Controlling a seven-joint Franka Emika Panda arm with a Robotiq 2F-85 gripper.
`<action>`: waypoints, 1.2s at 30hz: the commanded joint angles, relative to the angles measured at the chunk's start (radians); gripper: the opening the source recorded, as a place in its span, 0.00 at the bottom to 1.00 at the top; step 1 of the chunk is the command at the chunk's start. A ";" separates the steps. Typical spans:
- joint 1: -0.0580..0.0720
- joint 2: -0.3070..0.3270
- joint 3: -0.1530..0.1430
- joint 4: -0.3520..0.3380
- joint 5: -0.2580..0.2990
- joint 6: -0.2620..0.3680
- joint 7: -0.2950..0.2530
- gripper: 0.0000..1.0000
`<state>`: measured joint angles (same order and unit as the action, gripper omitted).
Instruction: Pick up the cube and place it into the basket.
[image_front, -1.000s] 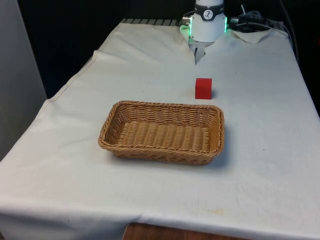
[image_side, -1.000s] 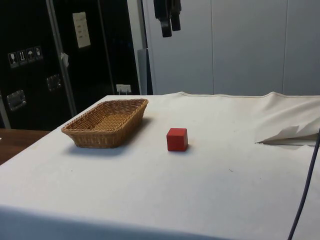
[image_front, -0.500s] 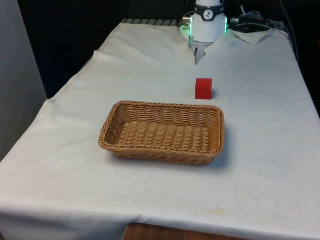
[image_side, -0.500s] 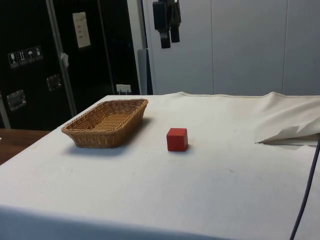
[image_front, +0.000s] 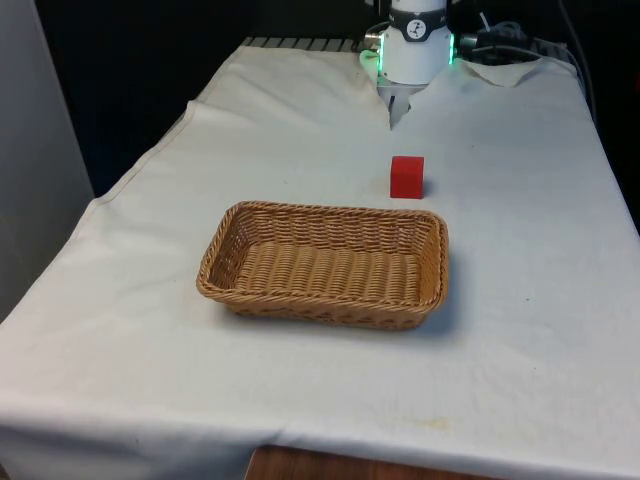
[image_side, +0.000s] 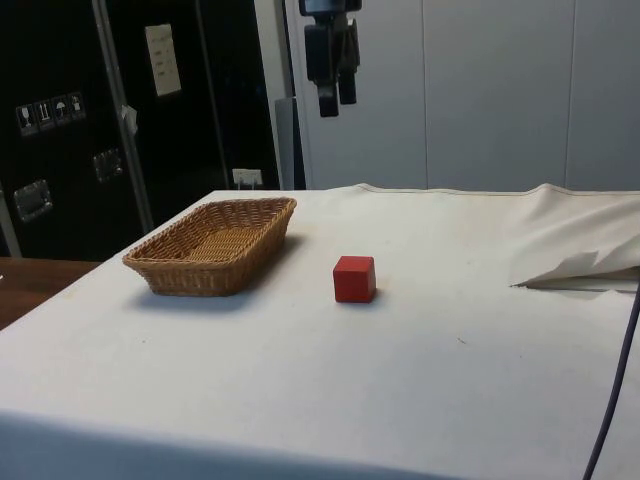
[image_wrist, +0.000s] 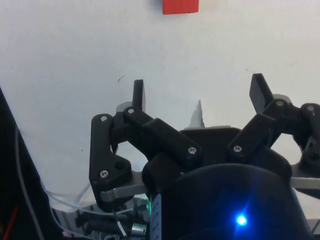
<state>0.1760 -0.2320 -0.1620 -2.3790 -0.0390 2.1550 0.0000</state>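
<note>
- Front view: a red cube (image_front: 407, 177) is seen resting on the white cloth (image_front: 520, 250), just beyond the far long rim of the basket and towards that rim's end on the front view's right; a strip of bare cloth lies between cube and basket, so the two are not touching.
- The wicker basket (image_front: 325, 264) is set flat on the cloth with its long side across the view, and nothing is seen inside it.
- The white arm (image_front: 415, 45) is seen beyond the cube, at the far end of the cloth, well apart from the basket.
- Side view: the gripper (image_side: 333, 95) is seen hanging high above the cloth, well above the cube (image_side: 354, 278) and slightly towards the basket's side of it, with its black fingers pointing down and nothing held between them.
- In this view the cube sits upright on the cloth (image_side: 420, 340), near the basket (image_side: 213, 245) but clear of its rim.
- A raised fold of cloth (image_side: 575, 265) is seen on the far side of the cube from the basket, well apart from it.
- Wrist view: the gripper (image_wrist: 197, 92) is shown with its two fingertips (image_wrist: 138, 93) spread wide apart, bare cloth (image_wrist: 75, 60) visible between them and nothing gripped.
- The cube (image_wrist: 180, 6) is seen ahead of the fingertips, well apart from them, with part of it cut off by the picture's edge.
</note>
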 joint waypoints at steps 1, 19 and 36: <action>0.004 0.002 0.001 -0.010 0.009 0.023 -0.005 1.00; 0.011 0.042 0.015 -0.056 0.012 0.118 -0.036 1.00; 0.010 0.114 0.013 -0.061 0.053 0.161 -0.076 1.00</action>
<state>0.1840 -0.1230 -0.1470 -2.4370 0.0000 2.3050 -0.0650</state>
